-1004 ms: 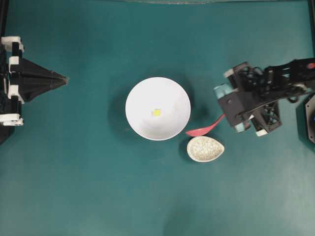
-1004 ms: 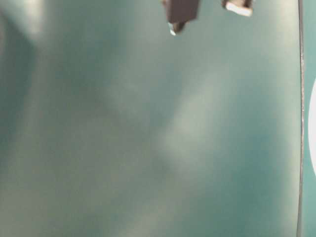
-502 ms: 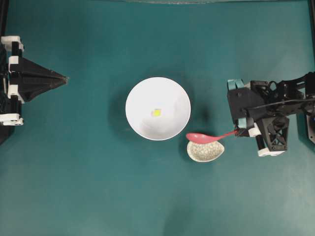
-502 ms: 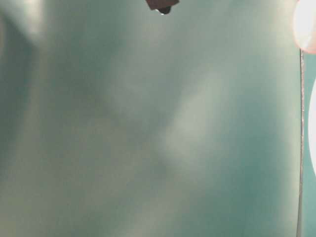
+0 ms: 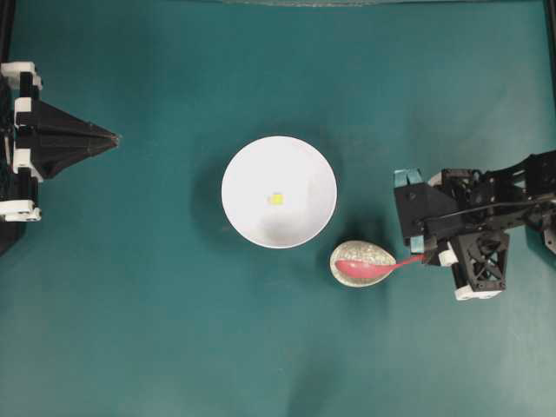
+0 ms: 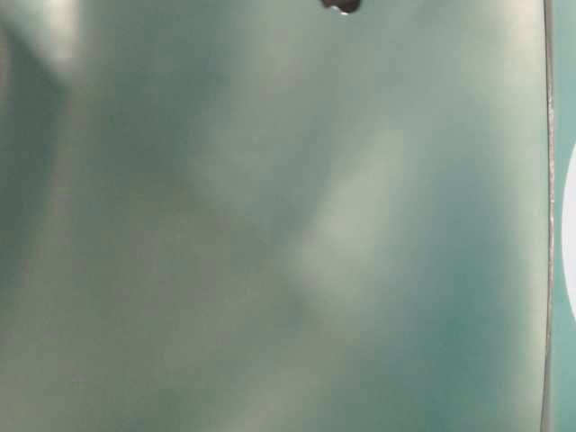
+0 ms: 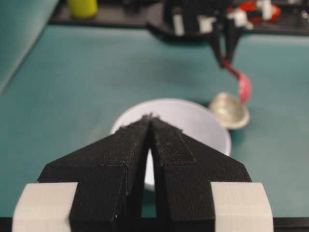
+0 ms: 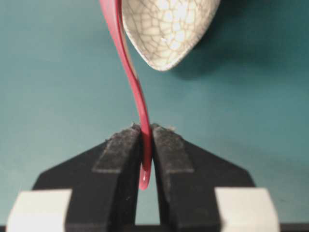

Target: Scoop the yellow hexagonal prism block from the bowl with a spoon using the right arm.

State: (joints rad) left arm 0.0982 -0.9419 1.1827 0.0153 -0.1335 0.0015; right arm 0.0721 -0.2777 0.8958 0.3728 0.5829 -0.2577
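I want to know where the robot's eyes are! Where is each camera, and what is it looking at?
Overhead: high above, looking straight down at the bowl, both arms at the sides.
Table-level: too blurry to tell; green surface, a dark bit at the top edge.
Left wrist: behind the left gripper, jaws together, facing the bowl and the right arm.
Right wrist: behind the right gripper, clamped on the spoon, looking at the speckled dish.
Shared: overhead and both wrist views show the spoon and dish.

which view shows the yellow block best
The overhead view: the yellow block lies unobstructed near the middle of the white bowl. In the left wrist view the shut left hand hides the bowl's inside; the other views miss the block.
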